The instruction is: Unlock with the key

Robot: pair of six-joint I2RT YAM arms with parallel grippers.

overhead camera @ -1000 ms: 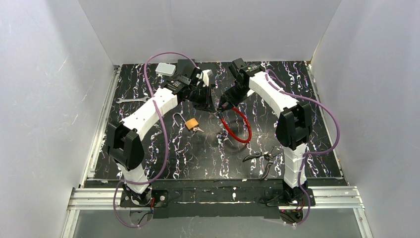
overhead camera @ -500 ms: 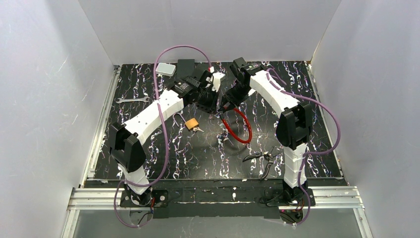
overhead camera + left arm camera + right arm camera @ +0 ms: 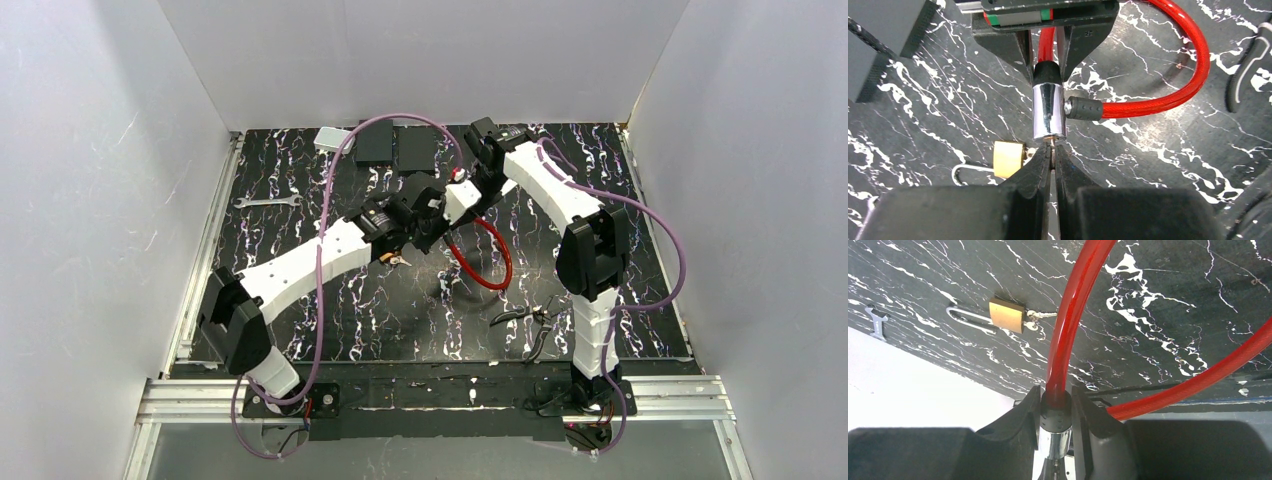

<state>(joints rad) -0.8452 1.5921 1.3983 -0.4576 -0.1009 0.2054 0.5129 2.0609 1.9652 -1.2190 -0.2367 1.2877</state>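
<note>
Item under inspection: a lock (image 3: 1048, 112) with a polished chrome barrel, a black collar at one end and a black ribbed plug entering its side. A glossy red cable (image 3: 1148, 106) runs from the collar, loops round and returns to the plug. The loop is closed.

Position: the lock is held off the table (image 3: 1158, 165), over its middle towards the far side, between the two arms. The loop hangs down on the near side.

Right gripper (image 3: 1056, 405): its fingers are clamped on the black collar and the top of the barrel, one on each side.

Left gripper (image 3: 1052, 150): its fingertips are pressed together on a thin metal key (image 3: 1052, 143), of which only a sliver shows. The key tip meets the free end face of the barrel. How far it has entered cannot be told.

Other items: a brass padlock (image 3: 1007, 315) lies flat on the table, below and to one side of the lock. A wrench (image 3: 265, 202) lies at the left edge and pliers (image 3: 530, 320) lie near the right arm's base.

Containers: a flat grey box (image 3: 332, 139) sits at the far left. Its contents cannot be seen.
</note>
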